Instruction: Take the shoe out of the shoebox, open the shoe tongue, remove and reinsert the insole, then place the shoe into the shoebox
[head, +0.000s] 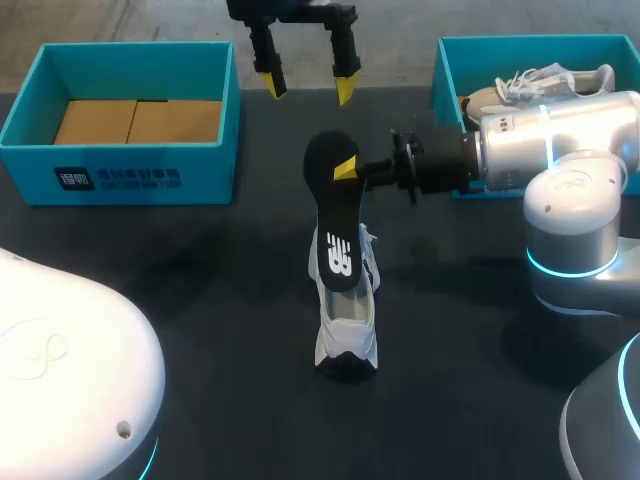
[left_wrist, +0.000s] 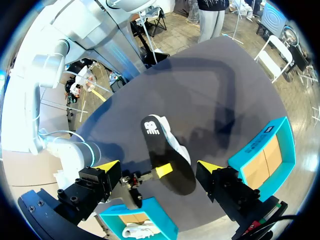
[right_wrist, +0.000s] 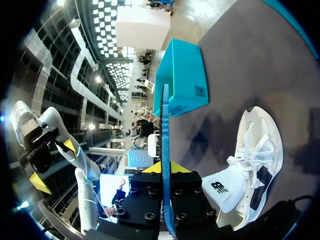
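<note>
My right gripper (head: 346, 168) is shut on the toe end of a black insole (head: 333, 215) and holds it on edge above the table. The insole's lower end hangs over a white shoe (head: 347, 325) lying on the dark table. In the right wrist view the insole (right_wrist: 165, 125) shows edge-on, blue, between the yellow tips of the right gripper (right_wrist: 165, 169), with the shoe (right_wrist: 250, 167) beside it. My left gripper (head: 308, 88) hangs open higher up, behind the insole and touching nothing. Looking down between the left gripper (left_wrist: 159, 167) fingers, I see the insole (left_wrist: 167, 160) and the shoe (left_wrist: 176, 145).
A teal shoebox (head: 40, 150) with brown cardboard inside stands at the back left. A second teal shoebox (head: 446, 70) at the back right holds another white shoe (head: 545, 82). My right arm's white body (head: 570, 200) takes up the right side.
</note>
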